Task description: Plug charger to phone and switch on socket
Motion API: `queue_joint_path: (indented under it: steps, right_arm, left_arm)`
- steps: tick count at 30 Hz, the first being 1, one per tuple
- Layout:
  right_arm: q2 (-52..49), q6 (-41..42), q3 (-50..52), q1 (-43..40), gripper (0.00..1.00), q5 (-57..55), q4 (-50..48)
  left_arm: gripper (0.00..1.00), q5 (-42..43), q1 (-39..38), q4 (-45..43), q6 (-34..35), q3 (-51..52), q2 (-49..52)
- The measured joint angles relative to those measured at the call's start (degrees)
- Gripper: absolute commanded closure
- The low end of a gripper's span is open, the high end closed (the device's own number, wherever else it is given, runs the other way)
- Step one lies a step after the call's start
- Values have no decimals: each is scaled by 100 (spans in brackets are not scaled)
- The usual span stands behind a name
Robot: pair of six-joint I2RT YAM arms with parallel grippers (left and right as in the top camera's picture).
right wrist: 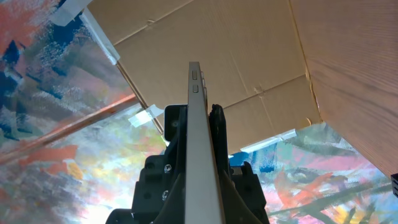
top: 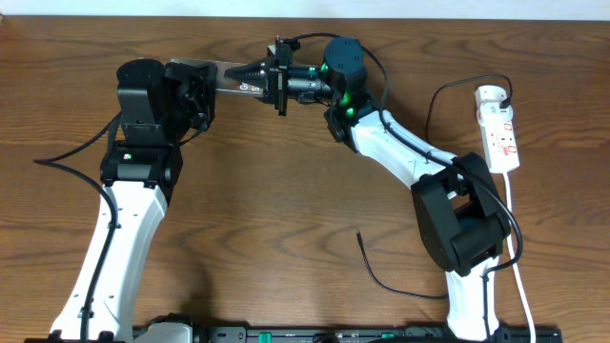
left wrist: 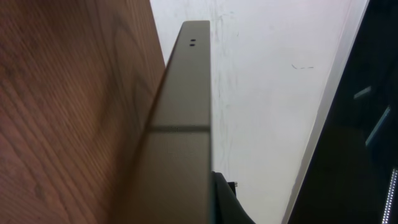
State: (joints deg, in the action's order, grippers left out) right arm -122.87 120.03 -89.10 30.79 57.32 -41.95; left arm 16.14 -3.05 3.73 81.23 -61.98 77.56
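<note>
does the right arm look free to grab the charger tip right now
Probably not yet: its fingers grip the phone. The charger tip itself lies uncovered on the table.

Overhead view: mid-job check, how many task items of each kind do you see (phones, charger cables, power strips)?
phone: 1
charger cable: 1
power strip: 1
Total: 3

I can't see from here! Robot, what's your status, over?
Left gripper and right gripper both shut on the phone, held between them. Charger tip loose on the table, not in the phone. Nothing in the way.
</note>
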Motion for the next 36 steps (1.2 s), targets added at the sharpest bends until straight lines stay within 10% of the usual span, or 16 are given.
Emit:
queue_joint_path:
  steps: [7,12,23,36]
  right_arm:
    - [0,0,2,0,98,0,0]
    - [0,-122,2,17,78,101,11]
    - [0,-424,-7,74,1,264,-81]
    - [0,-645,-9,7,1,417,-72]
  left_arm:
    - [93,0,0,-2,0,0,0]
    - [93,-9,-2,33,-46,0,0]
    - [93,-42,-7,120,-225,2,9]
    - [93,-103,192,118,-380,2,9]
